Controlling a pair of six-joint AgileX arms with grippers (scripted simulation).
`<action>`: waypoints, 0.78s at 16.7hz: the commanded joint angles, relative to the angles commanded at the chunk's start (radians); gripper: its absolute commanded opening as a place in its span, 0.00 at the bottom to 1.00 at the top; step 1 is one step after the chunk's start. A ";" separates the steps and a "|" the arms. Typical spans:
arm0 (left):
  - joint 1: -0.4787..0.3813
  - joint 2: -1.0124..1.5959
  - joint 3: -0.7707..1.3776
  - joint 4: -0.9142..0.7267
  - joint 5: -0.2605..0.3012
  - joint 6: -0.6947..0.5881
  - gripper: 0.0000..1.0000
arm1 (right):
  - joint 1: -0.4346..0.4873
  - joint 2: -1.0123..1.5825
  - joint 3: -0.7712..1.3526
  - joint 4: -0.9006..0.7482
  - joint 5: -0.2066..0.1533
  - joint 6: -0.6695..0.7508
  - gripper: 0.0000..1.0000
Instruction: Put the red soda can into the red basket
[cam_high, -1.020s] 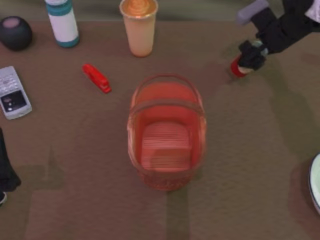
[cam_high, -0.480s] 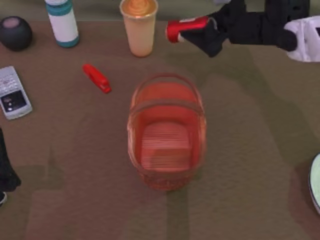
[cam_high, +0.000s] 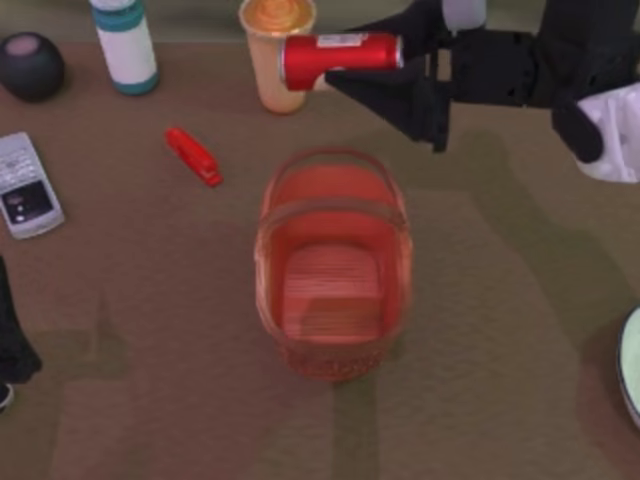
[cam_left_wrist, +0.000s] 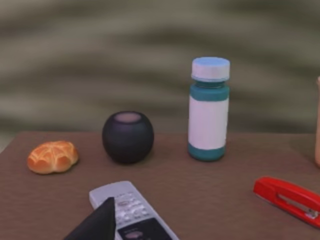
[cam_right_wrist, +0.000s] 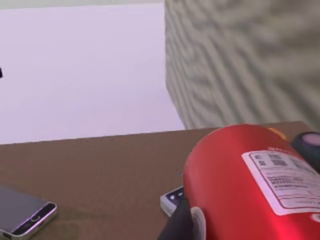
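The white label on the red soda can (cam_right_wrist: 260, 185) I hold carries lines of small print, but I cannot read any of it.

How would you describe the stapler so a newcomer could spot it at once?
Start at the red basket in the table's middle and look toward the top view's upper left. There a small flat red stapler lies alone on the cloth. Unlike the round, taller bottle and cup beyond it, it is low and slim.

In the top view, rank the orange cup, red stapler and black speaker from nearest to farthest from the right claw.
From the right claw, holding the red soda can:
1. Orange cup, back centre.
2. Red stapler, left of the red basket.
3. Black speaker, far back left.
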 joint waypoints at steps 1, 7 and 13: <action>0.000 0.000 0.000 0.000 0.000 0.000 1.00 | 0.004 -0.012 -0.014 0.025 -0.016 0.008 0.00; 0.000 0.000 0.000 0.000 0.000 0.000 1.00 | 0.002 -0.018 -0.021 0.041 -0.027 0.015 0.00; 0.000 0.000 0.000 0.000 0.000 0.000 1.00 | 0.005 0.106 -0.060 0.202 -0.026 0.013 0.00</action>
